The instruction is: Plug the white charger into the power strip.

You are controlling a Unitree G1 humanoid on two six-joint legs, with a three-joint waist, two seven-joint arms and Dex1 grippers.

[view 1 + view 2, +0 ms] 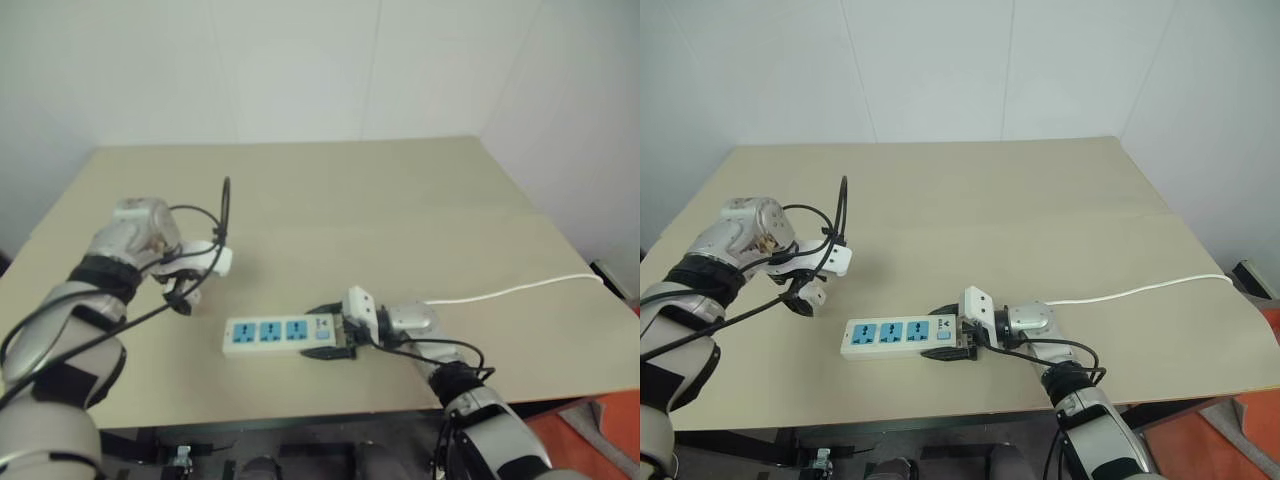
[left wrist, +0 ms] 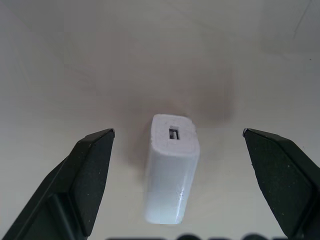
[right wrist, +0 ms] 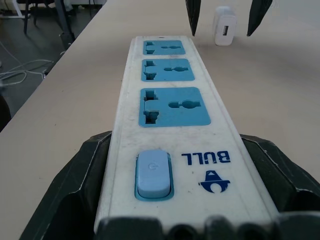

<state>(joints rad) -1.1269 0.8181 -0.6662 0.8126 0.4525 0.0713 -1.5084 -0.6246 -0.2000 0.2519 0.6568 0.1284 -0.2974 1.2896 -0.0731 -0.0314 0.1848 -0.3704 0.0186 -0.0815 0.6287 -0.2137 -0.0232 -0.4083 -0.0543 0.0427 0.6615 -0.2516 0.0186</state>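
Left gripper (image 2: 177,150) wide open, empty, above small white charger (image 2: 171,167) with one port.

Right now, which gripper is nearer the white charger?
Left. The left gripper hangs right over the charger, open fingers on either side of it, not touching. The right gripper is farther off, clamping the switch end of the power strip.

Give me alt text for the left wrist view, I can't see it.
A white charger lies on a beige table, its end with a small port facing the camera. The left gripper hangs over it, its two black fingers spread wide on either side and touching nothing.
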